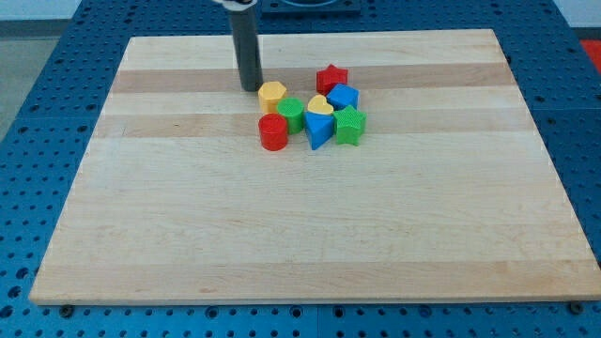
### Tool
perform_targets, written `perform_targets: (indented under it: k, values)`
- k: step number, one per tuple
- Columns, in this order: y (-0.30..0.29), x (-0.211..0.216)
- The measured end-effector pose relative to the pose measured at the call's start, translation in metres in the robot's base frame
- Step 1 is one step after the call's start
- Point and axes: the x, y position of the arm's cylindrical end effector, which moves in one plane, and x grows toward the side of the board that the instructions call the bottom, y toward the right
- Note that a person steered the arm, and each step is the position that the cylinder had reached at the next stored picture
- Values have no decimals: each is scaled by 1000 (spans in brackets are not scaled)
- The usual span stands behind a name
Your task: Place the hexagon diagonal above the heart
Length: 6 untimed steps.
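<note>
My tip (pixel 251 87) rests on the worktop (pixel 188 225) just up-left of the yellow hexagon (pixel 272 95), near touching; it has no fingers, and the hexagon already sits up-left of the yellow heart (pixel 320 105), so little seems left.

Pale wooden board (pixel 310 235), matt; glossy plastic blocks (pixel 313 115).

A pale wooden tabletop (pixel 310 235), built of long glued planks with grain running from the view's left to the view's right, fills most of the picture. It lies on a blue metal perforated base plate (pixel 28 103) dotted with regular holes, visible along every edge. Even, soft light falls from overhead, leaving only faint shadows and a mild sheen on the wood.
</note>
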Motion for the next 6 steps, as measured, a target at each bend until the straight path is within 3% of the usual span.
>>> perform_targets:
  k: [3, 4, 5, 6]
  values:
    - [49, 11]
    - [18, 1]
    - [33, -53]
    - [95, -85]
